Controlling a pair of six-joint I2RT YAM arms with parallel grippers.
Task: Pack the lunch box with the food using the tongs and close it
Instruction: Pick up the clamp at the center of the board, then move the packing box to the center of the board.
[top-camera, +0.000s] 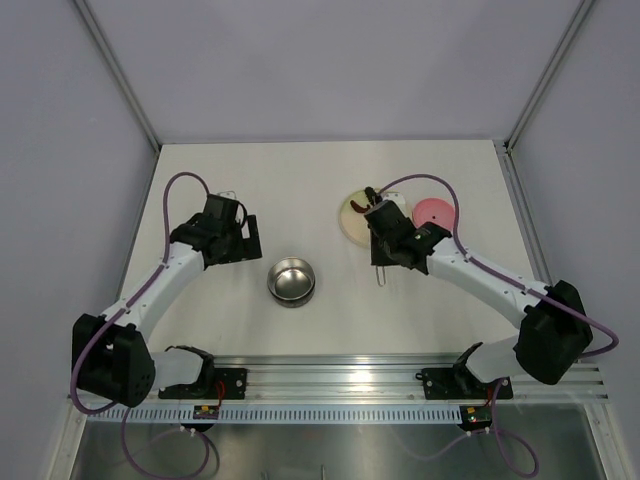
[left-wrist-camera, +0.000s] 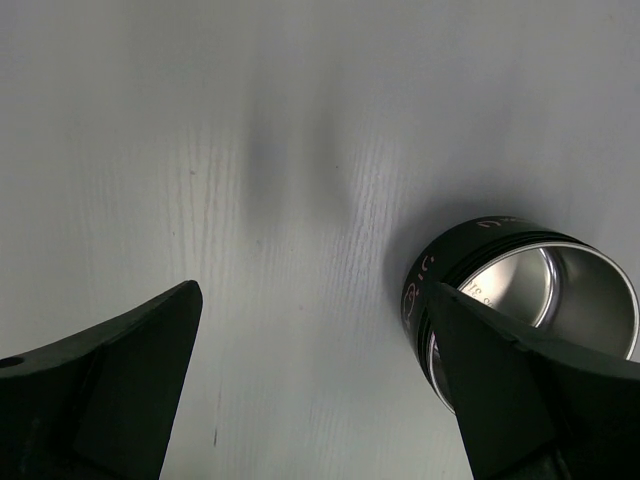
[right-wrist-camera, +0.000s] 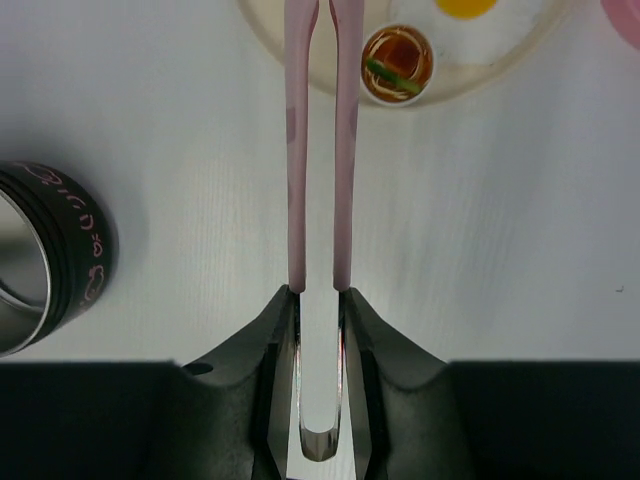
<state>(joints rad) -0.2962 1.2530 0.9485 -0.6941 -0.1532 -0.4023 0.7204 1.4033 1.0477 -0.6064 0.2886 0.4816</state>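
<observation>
Your right gripper (right-wrist-camera: 318, 295) is pinching the pink tongs (right-wrist-camera: 296, 150) near their joined end. Their tips are running out of the wrist view over the cream plate (right-wrist-camera: 265, 22), where the egg (right-wrist-camera: 465, 6) is showing only its yolk. Your left gripper (left-wrist-camera: 312, 310) is hanging spread wide beside the lunch box (top-camera: 291, 281). Your right arm is partly covering the pink lid (top-camera: 437, 212).

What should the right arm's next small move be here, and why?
Probably open the right gripper slightly so the tongs spread over the food. The jaws hold the tongs, whose arms reach over the cream plate beside the sausage, and the steel bowl is empty. The tips' contact is not visible.
</observation>
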